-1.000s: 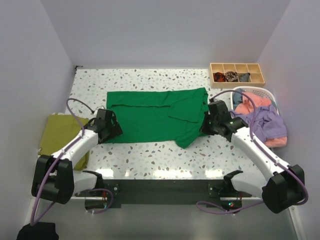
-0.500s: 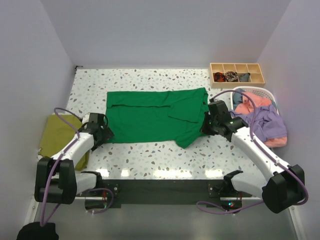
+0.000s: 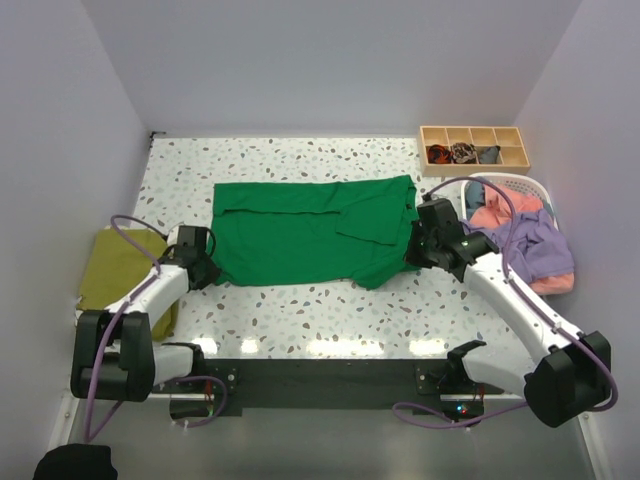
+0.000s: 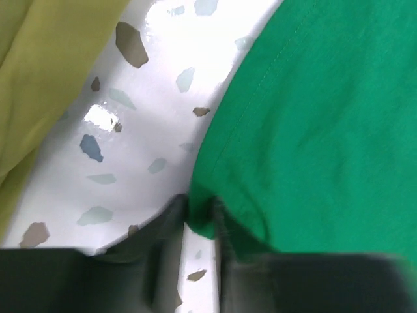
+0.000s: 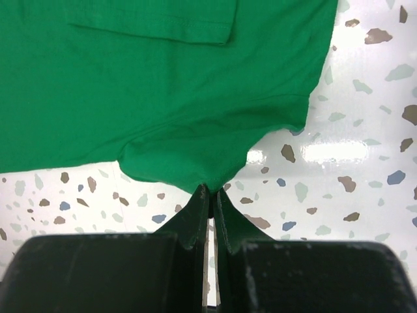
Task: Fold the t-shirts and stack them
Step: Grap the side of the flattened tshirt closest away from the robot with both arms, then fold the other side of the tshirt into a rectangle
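Note:
A large bright green t-shirt (image 3: 300, 235) lies spread flat across the middle of the table. My left gripper (image 3: 206, 270) sits at its near left corner. In the left wrist view the jaws pinch that green corner (image 4: 202, 218), with the cloth (image 4: 313, 117) spreading away to the right. My right gripper (image 3: 414, 256) is at the shirt's near right edge. Its fingers are shut tight on a peak of the green hem (image 5: 210, 186). An olive-yellow t-shirt (image 3: 115, 265) lies folded at the left table edge and shows again in the left wrist view (image 4: 45, 78).
A white slatted basket (image 3: 541, 189) at the right holds a lavender shirt (image 3: 538, 250) and a coral-pink one (image 3: 493, 216). Behind it stands a wooden divided tray (image 3: 475, 133) with small dark fabric pieces. Walls close in the table at left, back and right.
My left gripper slid left and down to the green shirt's near left corner and closed on it. The right gripper kept its grip, and the near right flap shifted slightly.

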